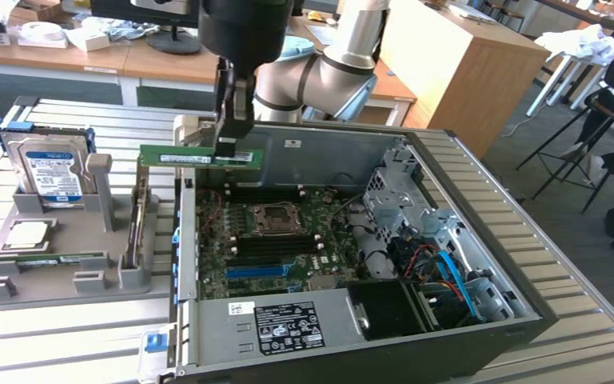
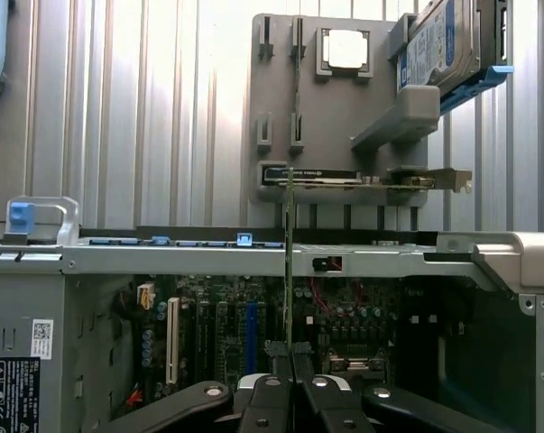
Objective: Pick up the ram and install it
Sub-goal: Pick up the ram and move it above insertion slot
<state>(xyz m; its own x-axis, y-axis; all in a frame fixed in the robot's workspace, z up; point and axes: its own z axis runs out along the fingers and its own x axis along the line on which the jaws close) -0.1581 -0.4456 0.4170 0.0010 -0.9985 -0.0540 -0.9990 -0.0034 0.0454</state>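
The pincer point(image 1: 228, 146) is clamped on the long, thin green circuit-board ram stick point(image 1: 185, 155), held level at upper centre-left of the exterior frame, above the open black computer case point(image 1: 467, 340). Pick-up is complete. Seating in a motherboard slot is not yet done.

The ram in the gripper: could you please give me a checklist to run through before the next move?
1. Grip: the gripper is shut on the ram, which sits on edge and roughly level. Ok.
2. Clear of the tray: the ram is raised and apart from it, up near the open case. Ok.
3. Orientation: in the exterior view the ram's length runs roughly along the black memory slots. Ok.
4. Slots free: the black memory slots look empty. Ok.
5. Ram directly above one slot: cannot tell.
6. Slot latches open: cannot tell.
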